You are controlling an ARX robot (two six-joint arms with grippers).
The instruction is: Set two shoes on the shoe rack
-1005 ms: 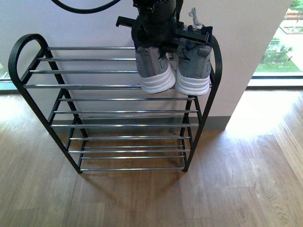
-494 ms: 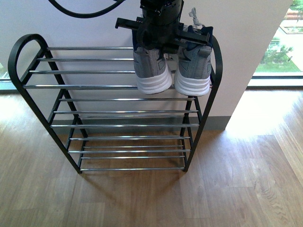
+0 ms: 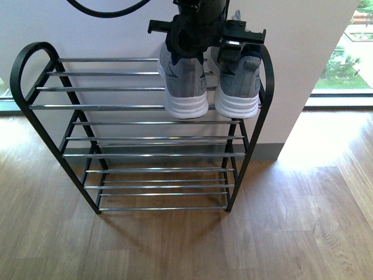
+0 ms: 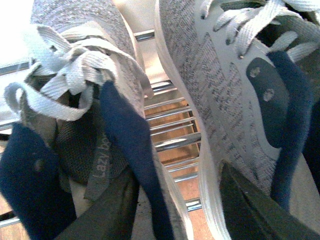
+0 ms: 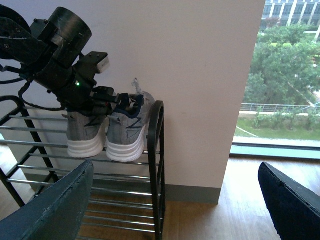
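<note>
Obs.: two shoes [image 3: 183, 81] sit side by side on the top tier of the shoe rack [image 3: 105, 107], at its right end. The outer one is just beside the right arch [image 3: 269, 76]. Toes point to the wall, and the white heels reach out over the front bar. From the right wrist view the soles look level with the bars; I cannot tell whether the full weight rests there. Left pincer [image 4: 176, 175] comes down from above. Its fingers [image 4: 107, 210] bracket the adjoining inner sides of both shoes and touch them on either side, which I read as opening to release the pair. Right pincer [image 5: 175, 170] is spread, holds nothing, and stands well off to the rack's right side. Risks, as I judge them: (1) the heels overhang the front edge, so letting go with the weight too far forward may tip a shoe off. (2) Loose laces and the navy collar lie against the fingers; a quick lift could snag them and drag a shoe along. (3) A sole may settle between bars and lean.
</note>
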